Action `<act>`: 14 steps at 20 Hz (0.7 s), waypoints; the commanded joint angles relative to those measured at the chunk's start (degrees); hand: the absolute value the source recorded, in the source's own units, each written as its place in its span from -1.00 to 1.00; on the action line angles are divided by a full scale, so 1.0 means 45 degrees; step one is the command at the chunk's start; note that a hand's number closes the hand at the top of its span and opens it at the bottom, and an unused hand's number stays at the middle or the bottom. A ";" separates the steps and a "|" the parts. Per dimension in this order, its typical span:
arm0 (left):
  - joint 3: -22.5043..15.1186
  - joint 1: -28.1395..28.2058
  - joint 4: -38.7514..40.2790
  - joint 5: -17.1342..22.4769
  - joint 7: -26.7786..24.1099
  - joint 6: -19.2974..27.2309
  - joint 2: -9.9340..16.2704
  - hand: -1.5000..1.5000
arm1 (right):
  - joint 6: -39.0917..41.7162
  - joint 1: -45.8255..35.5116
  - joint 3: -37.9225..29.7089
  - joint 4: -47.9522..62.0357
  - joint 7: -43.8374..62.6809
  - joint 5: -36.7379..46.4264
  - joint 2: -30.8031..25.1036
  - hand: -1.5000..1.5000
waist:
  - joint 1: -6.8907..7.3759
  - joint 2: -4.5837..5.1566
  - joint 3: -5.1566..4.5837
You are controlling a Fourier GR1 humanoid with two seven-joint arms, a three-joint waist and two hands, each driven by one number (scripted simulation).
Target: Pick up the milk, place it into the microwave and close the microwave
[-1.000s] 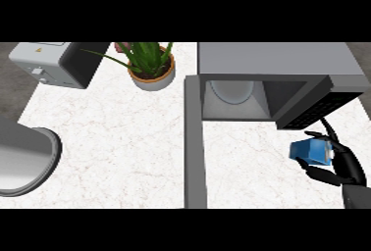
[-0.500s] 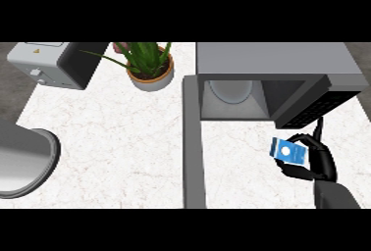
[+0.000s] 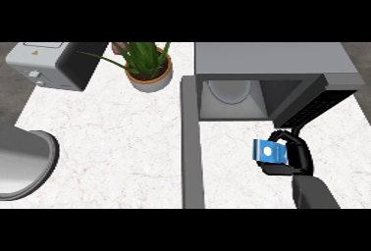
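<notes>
Blue milk (image 3: 268, 152) in right robot hand (image 3: 293, 156), apparently just outside microwave (image 3: 270, 59) opening.

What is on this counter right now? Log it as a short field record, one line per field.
held item: small blue milk carton with a white round mark
holder: black right hand, fingers curled round the carton
left hand: not in view
appliance: grey box-shaped microwave, cavity open toward the view
door: grey microwave door, swung open at the cavity's left
carton position: in front of the open cavity, outside it
plant: green leafy plant in a tan pot, left of the microwave
toaster: grey toaster, far left
</notes>
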 commanded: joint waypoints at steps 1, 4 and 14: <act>0.0056 -0.0454 0.0141 -0.0088 0.0296 0.0539 0.0197 -1.00 | 0.0610 -0.0149 0.1050 -0.1514 0.0207 0.0260 0.1002 1.00 | -0.0049 -0.0064 -0.0032; -0.0175 0.0113 -0.0630 -0.0259 0.0385 0.0458 -0.0523 -1.00 | -0.0830 0.0426 0.1662 -0.3423 0.1057 0.0604 0.1612 1.00 | -0.0035 -0.0090 -0.0038; 0.0675 0.0578 0.0598 0.0029 -0.0509 -0.1278 -0.0675 -1.00 | -0.2281 -0.0226 0.3006 -0.6751 0.5498 0.0247 0.1557 1.00 | 0.0174 -0.0009 -0.0019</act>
